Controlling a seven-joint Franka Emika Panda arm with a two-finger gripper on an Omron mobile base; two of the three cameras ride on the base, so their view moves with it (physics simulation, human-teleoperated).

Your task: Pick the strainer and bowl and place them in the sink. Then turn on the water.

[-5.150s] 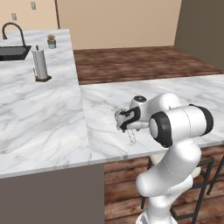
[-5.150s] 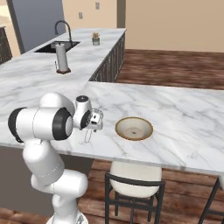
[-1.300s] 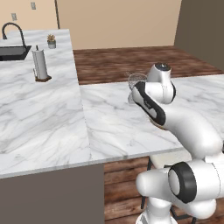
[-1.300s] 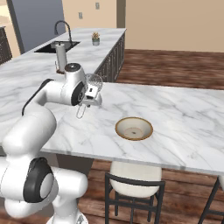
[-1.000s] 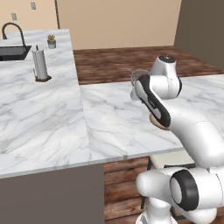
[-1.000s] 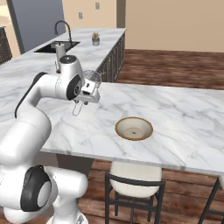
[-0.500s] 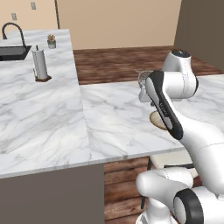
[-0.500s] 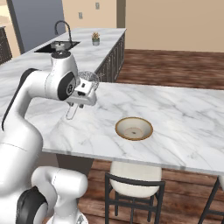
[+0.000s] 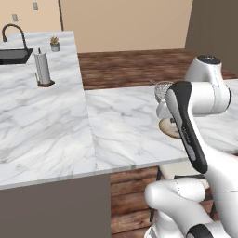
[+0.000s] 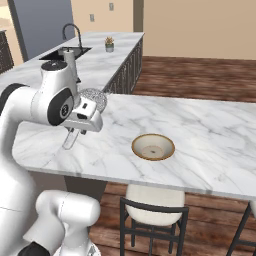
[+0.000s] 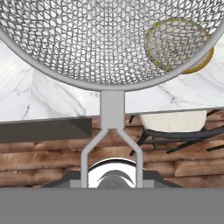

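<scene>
While held aloft over the marble table [image 10: 210,130], clamped by its forked wire handle in the end effector [image 10: 80,120]: strainer [image 10: 94,100], a round silver wire-mesh dome with a plain metal rim. Resting apart on the table to the right, bowl [image 10: 153,146], shallow, tan, brown-rimmed, pale inside. Far left, black sink [image 10: 62,53] with slim dark faucet [image 10: 72,34]. No readable writing anywhere.

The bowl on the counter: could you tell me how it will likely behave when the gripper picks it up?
The bowl is wide and shallow and sits flat on the marble counter, so it probably won't tip or roll. It looks rigid. The low rim offers a thin edge, so a pinch there may slip.
</scene>
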